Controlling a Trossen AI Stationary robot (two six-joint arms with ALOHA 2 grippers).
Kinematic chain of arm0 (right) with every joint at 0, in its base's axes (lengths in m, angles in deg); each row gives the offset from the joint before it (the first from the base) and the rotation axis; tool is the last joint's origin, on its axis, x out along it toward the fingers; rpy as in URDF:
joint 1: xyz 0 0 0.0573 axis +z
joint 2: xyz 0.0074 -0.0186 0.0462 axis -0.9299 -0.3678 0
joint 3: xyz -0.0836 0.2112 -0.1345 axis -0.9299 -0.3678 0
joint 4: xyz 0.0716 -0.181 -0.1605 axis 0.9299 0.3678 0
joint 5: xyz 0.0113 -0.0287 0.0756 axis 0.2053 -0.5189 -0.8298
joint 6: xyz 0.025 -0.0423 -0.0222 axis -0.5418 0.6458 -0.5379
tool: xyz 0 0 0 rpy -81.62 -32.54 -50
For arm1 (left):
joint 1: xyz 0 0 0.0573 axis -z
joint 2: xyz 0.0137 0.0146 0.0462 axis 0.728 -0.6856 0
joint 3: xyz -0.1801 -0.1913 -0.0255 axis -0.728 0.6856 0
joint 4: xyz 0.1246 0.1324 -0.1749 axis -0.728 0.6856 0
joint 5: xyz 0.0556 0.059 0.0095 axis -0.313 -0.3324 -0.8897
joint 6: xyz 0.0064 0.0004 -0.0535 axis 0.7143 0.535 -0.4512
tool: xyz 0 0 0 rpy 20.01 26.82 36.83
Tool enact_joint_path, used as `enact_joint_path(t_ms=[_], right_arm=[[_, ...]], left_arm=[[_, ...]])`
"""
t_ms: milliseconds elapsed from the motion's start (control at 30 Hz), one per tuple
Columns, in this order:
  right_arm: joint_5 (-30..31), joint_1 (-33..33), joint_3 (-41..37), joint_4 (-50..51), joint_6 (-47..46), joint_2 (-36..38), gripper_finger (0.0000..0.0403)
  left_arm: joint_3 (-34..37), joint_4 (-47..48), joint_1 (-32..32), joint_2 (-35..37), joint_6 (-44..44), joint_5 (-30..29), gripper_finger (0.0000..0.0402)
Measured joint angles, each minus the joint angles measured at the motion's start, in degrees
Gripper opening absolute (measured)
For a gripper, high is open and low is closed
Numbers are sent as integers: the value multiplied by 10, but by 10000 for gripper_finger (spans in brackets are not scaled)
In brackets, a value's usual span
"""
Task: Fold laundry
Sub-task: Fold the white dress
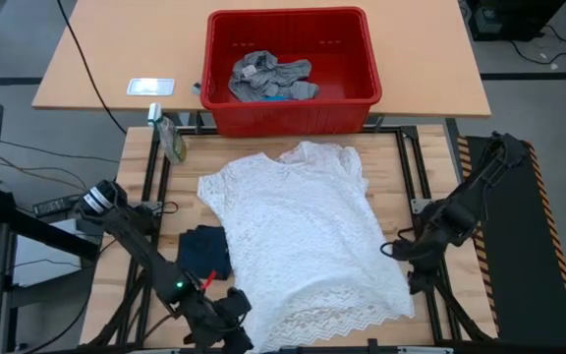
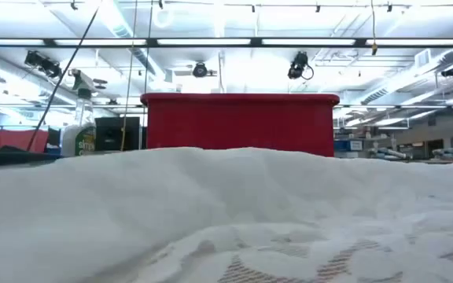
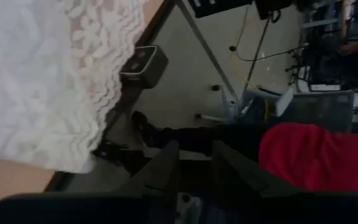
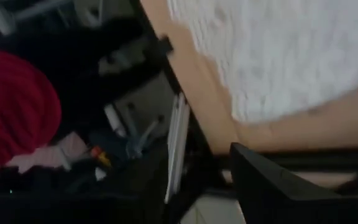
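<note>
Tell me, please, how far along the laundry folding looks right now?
Early. A dark navy garment lies folded beside the white lace top, which is spread flat, unfolded. Neither the left gripper nor the right gripper holds anything. Grey garments wait in the red basket.

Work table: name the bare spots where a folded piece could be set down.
Bare wood lies left of the white lace top, above the dark navy garment and below the spray bottle, and in a strip between the top's right edge and the table frame. The centre is covered; the red basket blocks the far edge.
</note>
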Motion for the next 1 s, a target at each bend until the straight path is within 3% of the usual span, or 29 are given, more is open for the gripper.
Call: enact_joint_path(t_ms=[167,267,533,767,1000], right_arm=[[175,29,-4,-14,18,-20,177],[234,51,-12,-51,75,-57,169],[265,95,-16,-152,239,-209,152],[317,92,-16,-263,315,-322,144],[336,64,-16,-344,329,-381,125]], left_arm=[[1,48,2,-7,28,-51,105],[1,29,-6,-14,105,-114,106],[1,-83,-26,-81,368,-133,106],[1,-173,-100,-157,377,-92,106],[1,-171,-110,-165,365,-76,106]])
